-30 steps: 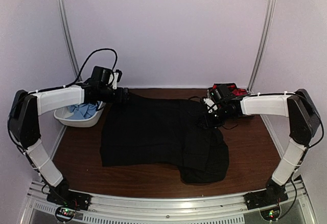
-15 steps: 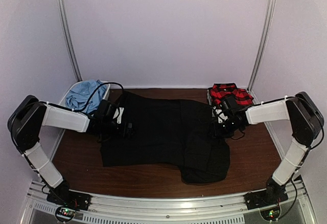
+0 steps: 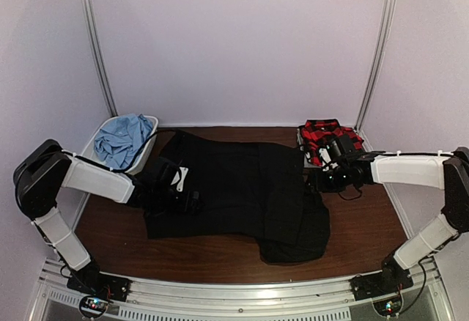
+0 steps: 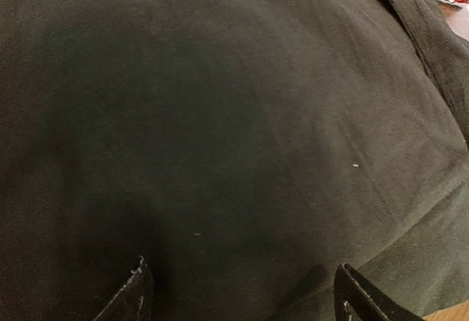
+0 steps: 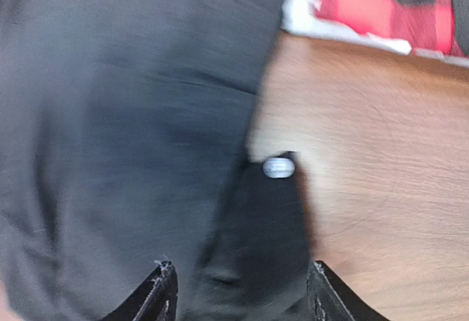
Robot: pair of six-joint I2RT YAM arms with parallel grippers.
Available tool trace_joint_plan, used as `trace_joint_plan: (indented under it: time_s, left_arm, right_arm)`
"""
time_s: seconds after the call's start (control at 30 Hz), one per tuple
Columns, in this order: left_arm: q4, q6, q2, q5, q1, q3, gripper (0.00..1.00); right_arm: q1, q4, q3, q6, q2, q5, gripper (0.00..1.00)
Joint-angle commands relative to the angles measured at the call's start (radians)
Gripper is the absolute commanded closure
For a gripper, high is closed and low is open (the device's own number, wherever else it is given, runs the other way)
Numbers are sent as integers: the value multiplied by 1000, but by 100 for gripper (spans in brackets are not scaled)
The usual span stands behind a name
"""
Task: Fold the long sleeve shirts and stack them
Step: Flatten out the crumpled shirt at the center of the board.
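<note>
Noting black shirt (image 3: 227,189): left fingers (image 4: 134,293) and right fingers (image 5: 163,293) spread, empty; we risk pinching doubled cloth, skewing the fold.

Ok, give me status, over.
Left gripper open, low over black shirt. Right gripper open at its right edge, by a button. Shirt spread out. Blue shirt and plaid shirt aside, nothing blocking.

You were working in a robotics lab booth, not a home. Plain pale walls (image 3: 234,42) and metal corner posts (image 3: 95,42) boxed in a small wooden worktop (image 3: 366,226). The left arm (image 3: 95,178) and right arm (image 3: 410,168) were bolted to an aluminium rail (image 3: 234,292) along its near edge.
</note>
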Motion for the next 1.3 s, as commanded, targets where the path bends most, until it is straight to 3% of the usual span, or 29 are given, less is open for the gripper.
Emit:
trace_joint_plan:
  time_s: [0.0, 0.37, 1.0, 1.1, 1.27]
  left_arm:
    - [57, -27, -20, -35, -17, -6, 13]
    - [45, -29, -42, -88, -21, 14, 13]
    - [19, -22, -67, -101, -25, 7, 13]
    - [17, -21, -67, -103, -25, 5, 13]
    - [17, -20, -65, -111, -25, 4, 12]
  right_arm:
    - [75, 13, -25, 56, -99, -25, 38]
    - [160, 170, -222, 269, -153, -99, 49]
    - [182, 330, -271, 297, -25, -158, 58]
    - [182, 368, -278, 301, -22, -184, 66]
    - [182, 422, -274, 310, -16, -210, 88]
